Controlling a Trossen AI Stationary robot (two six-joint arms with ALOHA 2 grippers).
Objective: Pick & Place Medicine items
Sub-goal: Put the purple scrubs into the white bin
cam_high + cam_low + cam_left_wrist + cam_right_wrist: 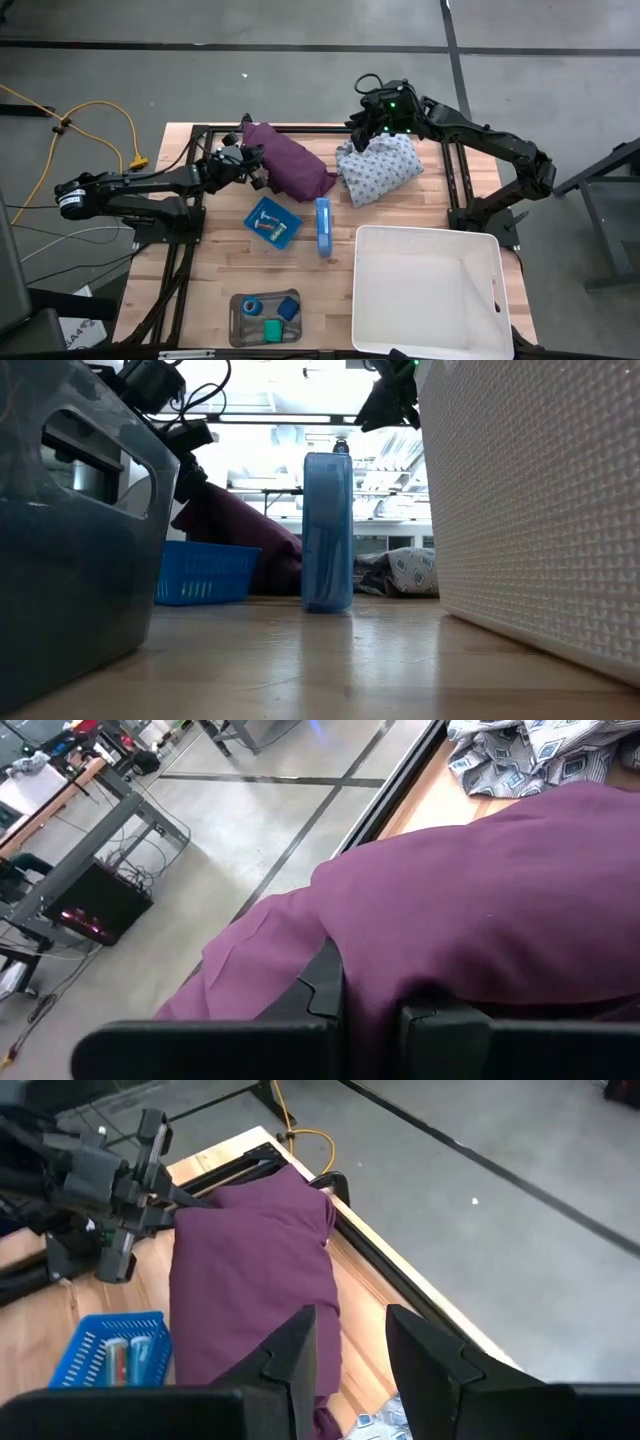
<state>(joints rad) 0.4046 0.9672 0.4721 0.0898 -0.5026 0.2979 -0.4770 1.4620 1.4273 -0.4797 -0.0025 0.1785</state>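
Purple cloth (290, 165) is pinched in the left pincer (258, 168) at the tabletop's (225, 260) 11 o'clock. Patterned cloth (378, 165) lies below the narrowed, empty right pincer (368, 138); medicine items (267, 317) are judged untouched, cloths likely needing clearing first.

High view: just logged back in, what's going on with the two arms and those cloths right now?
The left gripper is shut on the purple cloth at the table's far side. The right gripper is above the patterned cloth beside it; it is empty. The medicine items lie in the grey tray at the near edge and in and beside the blue basket mid-table, no gripper on them. The white bin looks empty.
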